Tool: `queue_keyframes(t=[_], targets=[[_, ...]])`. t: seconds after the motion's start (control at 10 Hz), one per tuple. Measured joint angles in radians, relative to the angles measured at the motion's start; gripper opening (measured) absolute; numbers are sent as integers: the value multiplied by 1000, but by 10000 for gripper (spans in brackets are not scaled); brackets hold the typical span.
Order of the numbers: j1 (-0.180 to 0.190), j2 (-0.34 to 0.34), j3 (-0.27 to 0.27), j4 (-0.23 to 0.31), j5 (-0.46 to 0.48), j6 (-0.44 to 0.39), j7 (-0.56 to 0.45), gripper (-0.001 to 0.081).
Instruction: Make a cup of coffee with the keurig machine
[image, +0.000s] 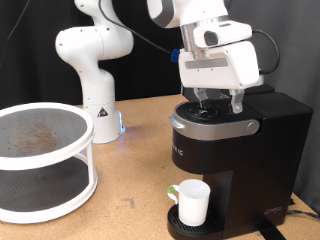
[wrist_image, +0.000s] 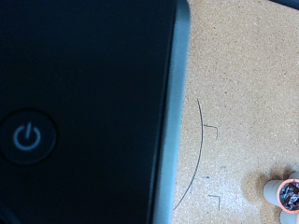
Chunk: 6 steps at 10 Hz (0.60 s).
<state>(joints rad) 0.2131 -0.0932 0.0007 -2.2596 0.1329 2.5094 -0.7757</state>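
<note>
This looks like a robotics lab, not a home kitchen. A white robot arm (image: 95, 60) stands bolted by its base to a bare chipboard worktop (image: 130, 150), with a small blue light glowing at the foot of the base. Black curtains close off the background, and cables run along the arm. On the worktop stand a few test props: a white two-tier round shelf (image: 45, 160) at the exterior view's left and a black coffee maker (image: 235, 150) with a white cup (image: 192, 202) on its drip base. In the wrist view, thin pen marks (wrist_image: 201, 149) are drawn on the board beside the machine, like placement guides.
</note>
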Motion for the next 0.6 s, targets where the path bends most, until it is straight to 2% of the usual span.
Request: queue_keyframes(t=[0.3, 0.6], targets=[[-1, 18, -1, 32, 2, -59, 16, 797], [-9, 62, -3, 104, -2, -185, 60, 797]])
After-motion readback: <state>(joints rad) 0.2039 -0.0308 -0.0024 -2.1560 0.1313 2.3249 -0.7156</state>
